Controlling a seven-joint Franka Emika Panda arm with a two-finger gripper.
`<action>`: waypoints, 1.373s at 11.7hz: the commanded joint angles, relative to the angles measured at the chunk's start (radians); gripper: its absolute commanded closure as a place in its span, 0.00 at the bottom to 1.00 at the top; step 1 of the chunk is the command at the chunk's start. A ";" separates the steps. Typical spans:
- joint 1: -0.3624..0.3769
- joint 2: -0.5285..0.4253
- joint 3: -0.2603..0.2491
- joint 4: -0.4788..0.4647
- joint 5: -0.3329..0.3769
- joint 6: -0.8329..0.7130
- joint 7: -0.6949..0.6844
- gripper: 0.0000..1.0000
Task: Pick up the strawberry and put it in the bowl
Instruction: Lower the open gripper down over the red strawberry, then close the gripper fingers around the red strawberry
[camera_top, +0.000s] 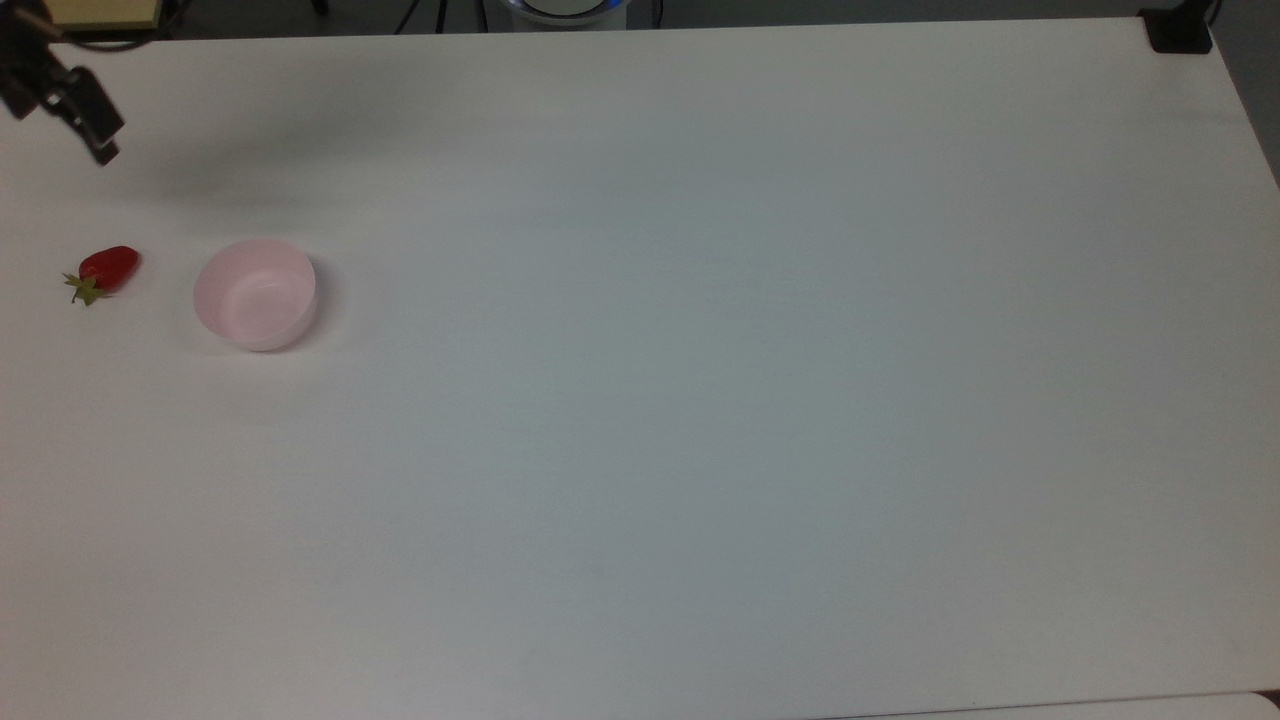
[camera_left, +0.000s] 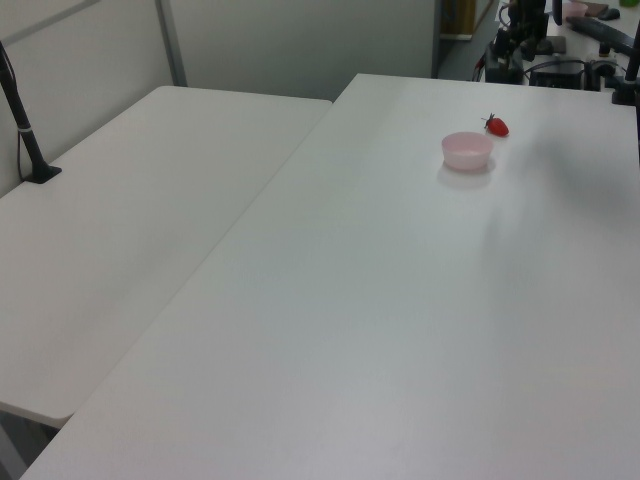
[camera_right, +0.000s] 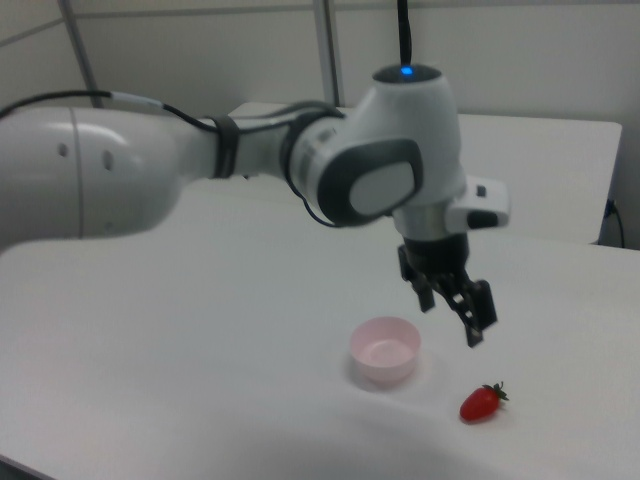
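Red strawberry (camera_right: 481, 402) lies beside the pink bowl (camera_right: 385, 350); hand (camera_right: 462, 322), fingers apart, should descend centred, straddling its narrow width.

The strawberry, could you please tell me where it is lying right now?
The strawberry lies on the white table near the top view's left edge, just left of the pink bowl and apart from it, its leafy end pointing away from the bowl.

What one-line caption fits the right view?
Franka arm's gripper hangs above the white table, not yet over the empty pink bowl and the strawberry lying beside it.
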 joint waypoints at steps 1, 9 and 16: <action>-0.023 0.115 0.002 0.005 0.016 0.189 0.022 0.04; -0.012 0.269 0.002 -0.004 0.004 0.321 0.020 0.10; -0.012 0.280 0.005 0.001 -0.024 0.287 -0.019 0.56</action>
